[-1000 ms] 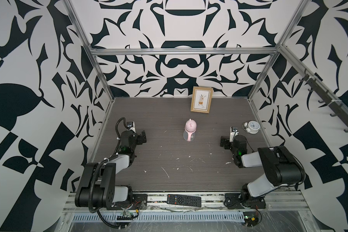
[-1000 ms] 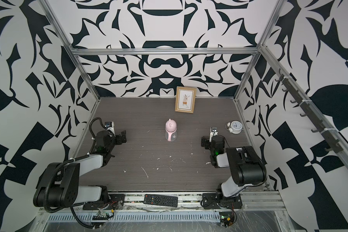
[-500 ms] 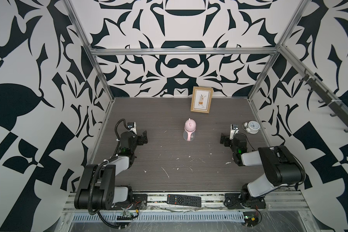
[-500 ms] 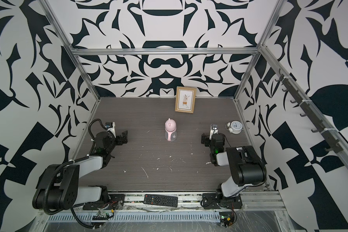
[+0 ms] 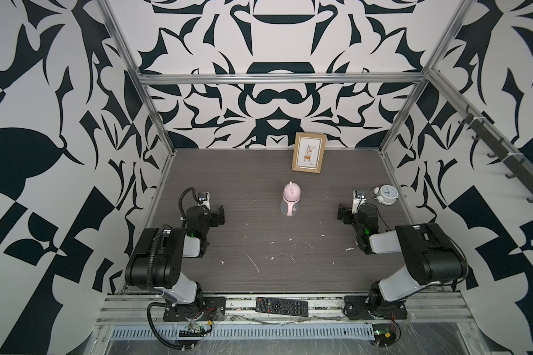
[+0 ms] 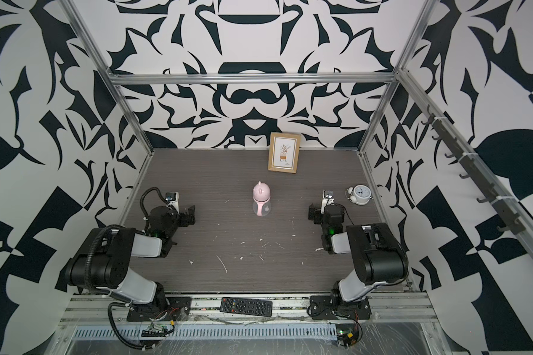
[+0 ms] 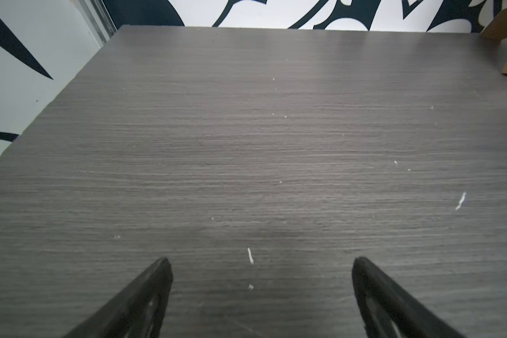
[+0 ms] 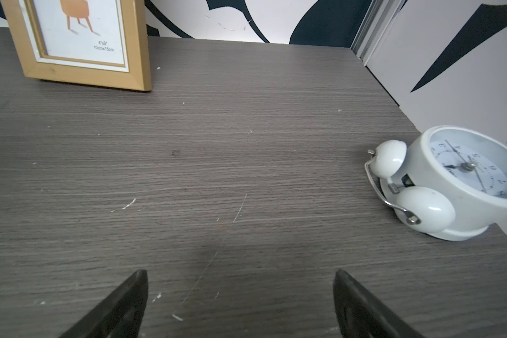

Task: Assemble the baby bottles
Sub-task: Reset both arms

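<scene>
Across the dark surface (image 5: 259,246) only the left of the two folded arms has clearly shifted in the last second. The left end effector (image 7: 259,263) and the right end effector (image 8: 240,275) both hover low at the sides, jaws spread wide and empty, well apart from the baby bottle (image 5: 290,203), which stands upright mid-surface with its pink domed cap (image 5: 291,191) on. Judging by that, assembly looks finished and the right arm parked.

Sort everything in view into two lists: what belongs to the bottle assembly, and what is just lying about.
Belongs to the job:
- bottle, standing mid-table
- pink cap, on top of it

Just lying about:
- frame, at the back wall
- clock, lying near the right arm
- remote, on the front rail
</scene>
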Available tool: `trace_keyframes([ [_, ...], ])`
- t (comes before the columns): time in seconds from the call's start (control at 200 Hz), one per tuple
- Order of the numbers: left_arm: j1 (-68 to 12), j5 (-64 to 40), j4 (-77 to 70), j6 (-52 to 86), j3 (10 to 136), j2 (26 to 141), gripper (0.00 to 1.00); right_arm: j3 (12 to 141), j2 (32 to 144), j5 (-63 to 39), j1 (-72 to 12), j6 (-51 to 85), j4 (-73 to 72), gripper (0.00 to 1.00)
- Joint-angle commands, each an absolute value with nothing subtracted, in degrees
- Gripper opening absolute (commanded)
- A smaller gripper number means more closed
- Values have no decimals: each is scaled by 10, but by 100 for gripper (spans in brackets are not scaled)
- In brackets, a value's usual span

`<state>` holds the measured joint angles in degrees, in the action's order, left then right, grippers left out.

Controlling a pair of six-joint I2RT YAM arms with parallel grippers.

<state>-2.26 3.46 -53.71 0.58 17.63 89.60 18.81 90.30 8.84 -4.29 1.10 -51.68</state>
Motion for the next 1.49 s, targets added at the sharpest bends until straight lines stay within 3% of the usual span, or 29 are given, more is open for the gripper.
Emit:
trace_keyframes([
  [0.0,-22,48,-539,10,206,895,99,200,889,95,-42,11,-527,100],
  [0.045,-22,46,-481,17,222,881,99,200,890,95,-42,11,-528,100],
  [0.13,-22,51,-560,6,204,905,99,199,890,95,-42,11,-528,100],
  [0.215,-22,47,-506,15,217,888,99,200,891,94,-41,11,-527,100],
  [0.795,-22,48,-540,12,206,895,100,205,890,62,-41,-2,-520,100],
  [1.085,-22,-21,-519,-16,216,894,100,203,890,43,-42,-8,-522,100],
  [1.22,-6,-100,-531,-26,209,893,99,200,890,22,-41,-13,-528,100],
  [1.295,-4,-95,-528,-24,211,894,100,201,891,28,-41,-13,-527,100],
  [1.36,-5,-18,-517,10,219,897,100,204,891,82,-41,7,-520,100],
  [1.49,-9,-13,-522,4,215,895,99,202,891,85,-41,7,-524,99],
])
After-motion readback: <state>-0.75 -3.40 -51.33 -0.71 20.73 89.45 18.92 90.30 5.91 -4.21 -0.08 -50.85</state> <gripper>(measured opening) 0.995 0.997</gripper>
